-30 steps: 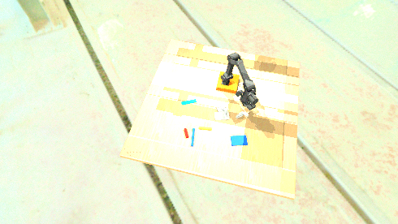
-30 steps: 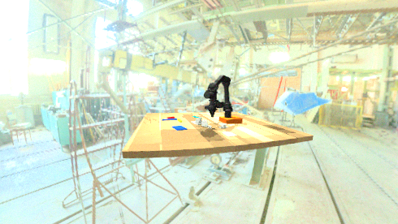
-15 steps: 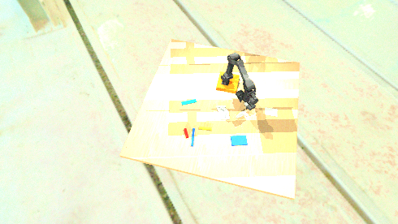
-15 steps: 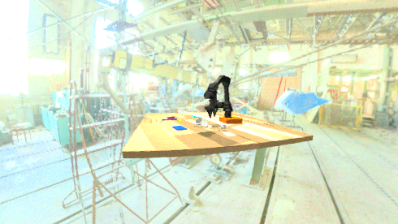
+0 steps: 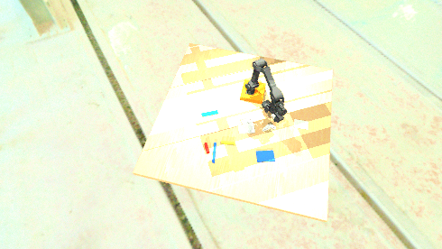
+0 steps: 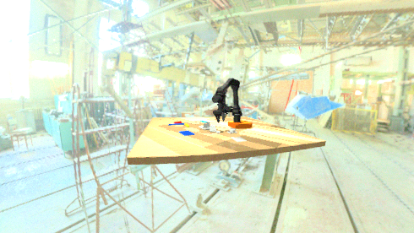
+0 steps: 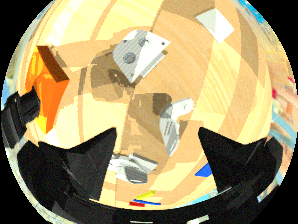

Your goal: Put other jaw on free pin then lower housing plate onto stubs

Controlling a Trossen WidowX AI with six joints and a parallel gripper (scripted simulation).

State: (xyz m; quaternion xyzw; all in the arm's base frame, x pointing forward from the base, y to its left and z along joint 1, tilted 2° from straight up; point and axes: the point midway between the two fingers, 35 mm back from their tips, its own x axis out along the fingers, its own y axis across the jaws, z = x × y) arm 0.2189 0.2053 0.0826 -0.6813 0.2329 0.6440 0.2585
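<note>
My gripper (image 5: 279, 120) (image 6: 220, 121) (image 7: 158, 131) is open and empty above the table. A loose-looking grey-white jaw (image 5: 269, 128) (image 7: 172, 127) lies beneath the space between the fingers, its rounded end toward the upper right in the wrist view. A pale assembly (image 5: 247, 126) (image 7: 134, 169) sits beyond the left finger's tip, which partly hides it; its jaw and pin cannot be told apart clearly. A pale plate (image 7: 145, 54) with two round features lies at the upper middle of the wrist view. Whether any gear teeth mesh cannot be told.
The orange base block (image 5: 253, 96) (image 6: 240, 125) (image 7: 52, 92) is at the arm's foot. A blue plate (image 5: 265, 156) (image 6: 186, 132), a red bar (image 5: 207, 148), a blue bar (image 5: 214, 152), a yellow bar (image 5: 227, 142) and a cyan bar (image 5: 209, 113) lie apart. A white square (image 7: 215, 25) is farther off.
</note>
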